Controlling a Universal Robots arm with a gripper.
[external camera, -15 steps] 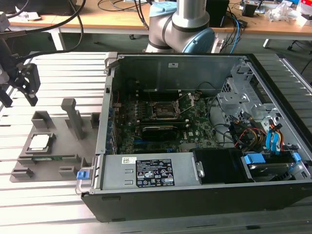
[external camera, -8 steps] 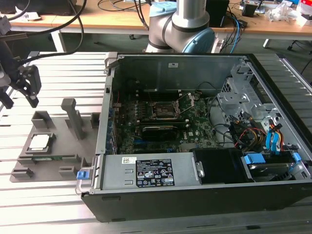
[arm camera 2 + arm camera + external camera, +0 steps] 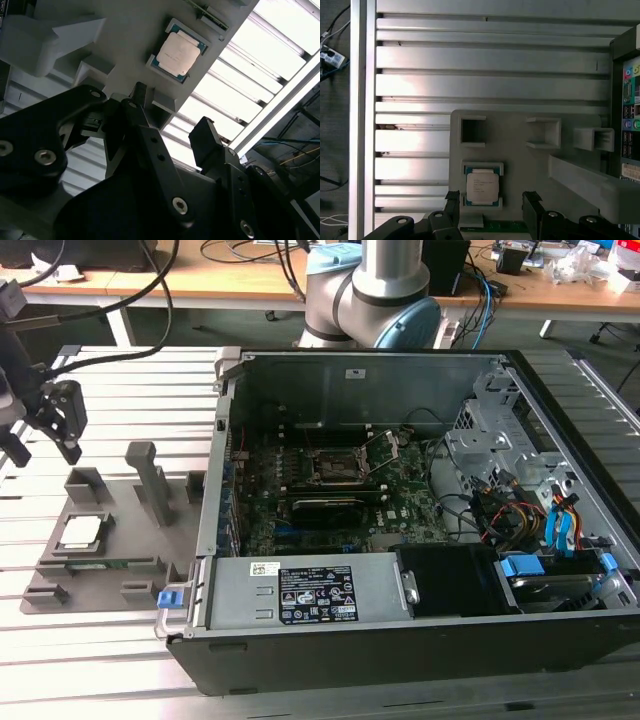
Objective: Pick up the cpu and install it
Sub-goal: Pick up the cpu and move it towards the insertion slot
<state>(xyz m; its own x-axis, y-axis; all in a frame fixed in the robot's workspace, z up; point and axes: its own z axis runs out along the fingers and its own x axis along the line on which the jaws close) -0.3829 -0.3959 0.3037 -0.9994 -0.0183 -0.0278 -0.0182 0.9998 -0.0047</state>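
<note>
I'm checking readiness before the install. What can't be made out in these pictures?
1. Exterior view: inside of the black square motherboard socket frame, too small to tell whether it is empty.
2. First wrist view: underside of the small silver-topped square cpu, hidden against the grey plastic fixture tray.
3. First wrist view: body of the black end effector, cut off by the picture's edge.

Exterior view: raised and off the arm, angled down from a distance across the slotted table [image 3: 100, 660] and the open computer case [image 3: 400, 640]. The gripper [image 3: 45, 452] is at the exterior view's left edge, over the fixture tray [image 3: 125, 540].

First wrist view: near, facing straight down past the fingers [image 3: 451, 202]. The cpu [image 3: 482, 186] lies below the fingertips.

Second wrist view: close behind the fingers, looking obliquely along them. The cpu lies beyond the tips.

All three views share the fixture tray and the cpu.
</note>
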